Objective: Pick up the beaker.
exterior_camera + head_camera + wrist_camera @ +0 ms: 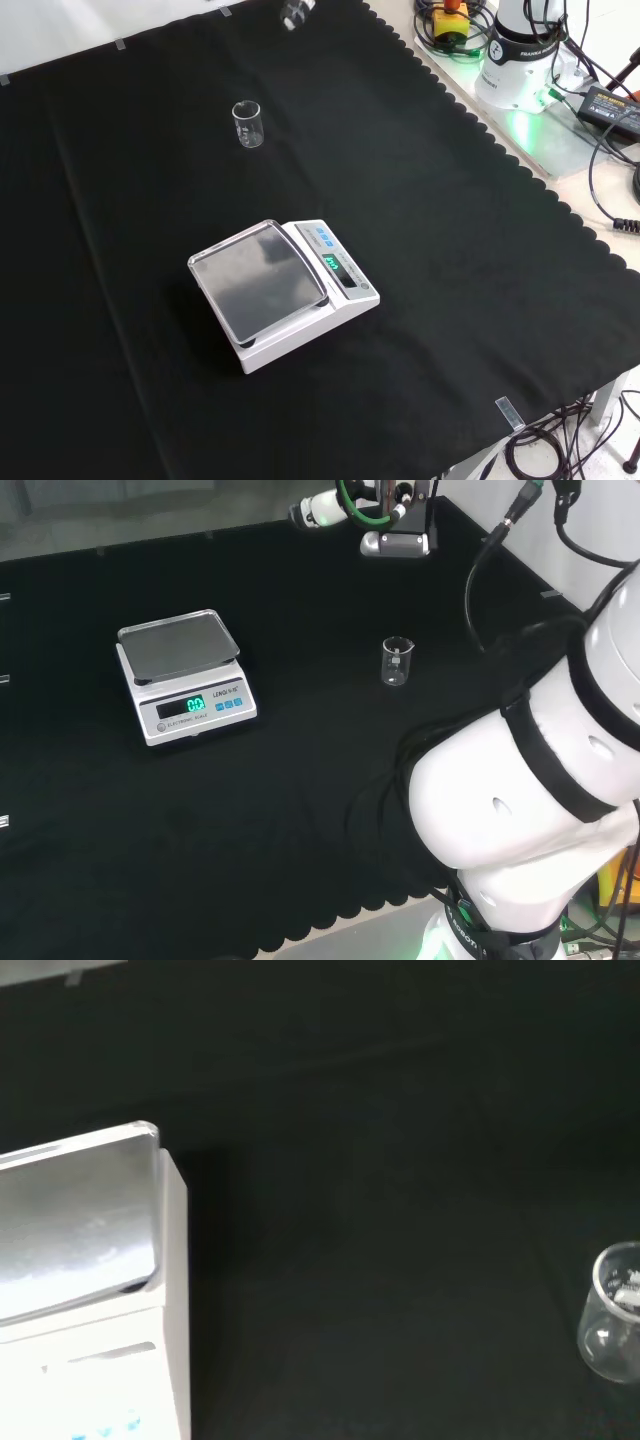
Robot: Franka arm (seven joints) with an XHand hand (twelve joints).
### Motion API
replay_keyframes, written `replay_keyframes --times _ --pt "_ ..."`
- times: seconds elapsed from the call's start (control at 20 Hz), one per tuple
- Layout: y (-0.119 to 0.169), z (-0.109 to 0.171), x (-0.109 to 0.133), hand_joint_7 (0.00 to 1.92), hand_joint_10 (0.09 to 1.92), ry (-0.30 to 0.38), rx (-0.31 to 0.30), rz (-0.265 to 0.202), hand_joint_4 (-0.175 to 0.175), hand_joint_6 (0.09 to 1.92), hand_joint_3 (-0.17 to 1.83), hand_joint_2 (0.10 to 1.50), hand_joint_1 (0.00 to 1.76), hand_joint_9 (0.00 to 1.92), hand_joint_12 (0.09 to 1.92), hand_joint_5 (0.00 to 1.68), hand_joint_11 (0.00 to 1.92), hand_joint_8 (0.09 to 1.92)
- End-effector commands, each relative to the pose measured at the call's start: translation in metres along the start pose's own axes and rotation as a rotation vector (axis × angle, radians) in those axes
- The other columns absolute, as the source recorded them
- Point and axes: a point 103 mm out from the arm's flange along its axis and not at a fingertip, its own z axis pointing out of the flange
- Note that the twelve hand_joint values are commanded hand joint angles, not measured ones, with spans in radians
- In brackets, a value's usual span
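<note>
1. The beaker [397, 661] stands upright and alone on the black cloth of the desk [300, 810]. In the head view it sits to the right of the scale [185, 676] and well apart from it; in the front view it is beyond the scale, toward the top left.
2. It looks empty, clear glass with its mouth up, so a sideways approach around the wall seems the natural way for me to take it.
3. Nothing touches or crowds the beaker. I judge the open cloth all round it leaves me free to come in from any side without knocking the scale.
4. From my wrist the beaker [612, 1312] shows near one edge and the scale's steel pan [75, 1215] near the other, so I am not yet lined up on it.
5. Whether my fingers are released or clenched, I cannot tell.
6. The pick-up has not begun: I still need to centre over the beaker and come down to it.
</note>
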Motion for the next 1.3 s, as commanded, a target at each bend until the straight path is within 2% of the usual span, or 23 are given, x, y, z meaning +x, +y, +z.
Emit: replay_keyframes --times 0.05,0.25,0.55,0.85,1.3 --pt "0.023 0.019 -0.017 0.00 0.48 0.024 0.023 0.041 -0.026 0.09 -0.04 0.98 0.30 0.00 1.54 0.09 0.00 0.48" --pt "0.030 0.034 -0.023 0.00 0.48 0.004 0.030 0.074 -0.027 0.09 -0.04 0.98 0.30 0.00 1.54 0.09 0.00 0.49" --pt "0.039 0.055 -0.032 0.00 0.49 0.011 0.054 0.122 -0.027 0.09 -0.04 0.98 0.30 0.00 1.53 0.10 0.00 0.50" --pt "0.047 0.069 -0.066 0.00 0.49 0.026 0.087 0.165 -0.028 0.09 -0.04 0.98 0.30 0.00 1.53 0.10 0.00 0.51" --pt "0.052 0.098 -0.086 0.00 0.49 0.044 0.125 0.208 -0.029 0.09 -0.04 0.98 0.30 0.00 1.53 0.10 0.00 0.52"
